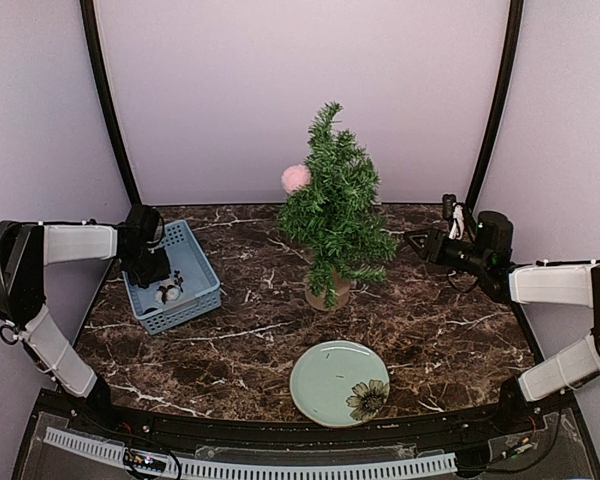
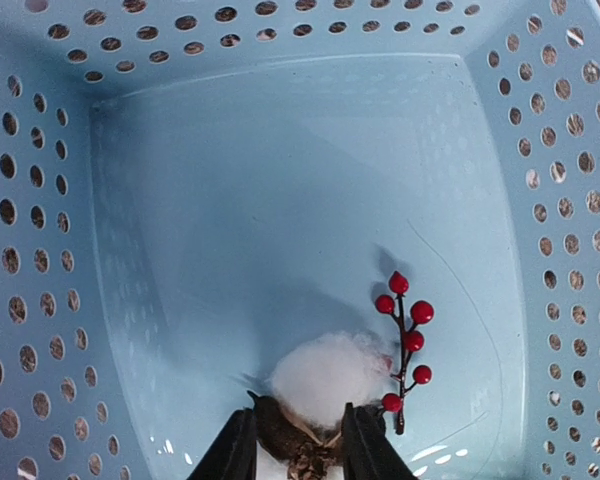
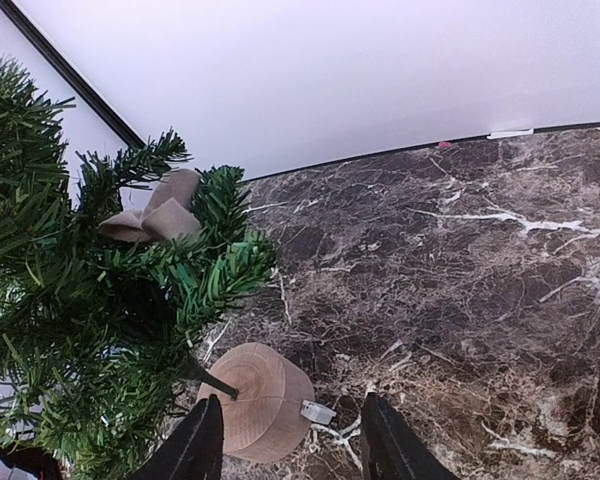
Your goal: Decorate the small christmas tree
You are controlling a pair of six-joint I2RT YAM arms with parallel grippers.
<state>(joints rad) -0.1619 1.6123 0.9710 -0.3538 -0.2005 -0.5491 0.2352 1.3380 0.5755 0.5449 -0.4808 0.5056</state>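
Picking stage: left gripper jaws close in on a white fluffy ornament in the blue basket, left; right gripper jaws gape beside the small christmas tree, mid-tabletop; next, likely lift and hang it.

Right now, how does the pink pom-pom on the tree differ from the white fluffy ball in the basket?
Colour: the pink pom-pom is pink, the white fluffy ball white. Place: the pink pom-pom sits high on the small christmas tree; the white fluffy ball lies in the blue basket, not yet held by the left gripper. Both look round and soft.
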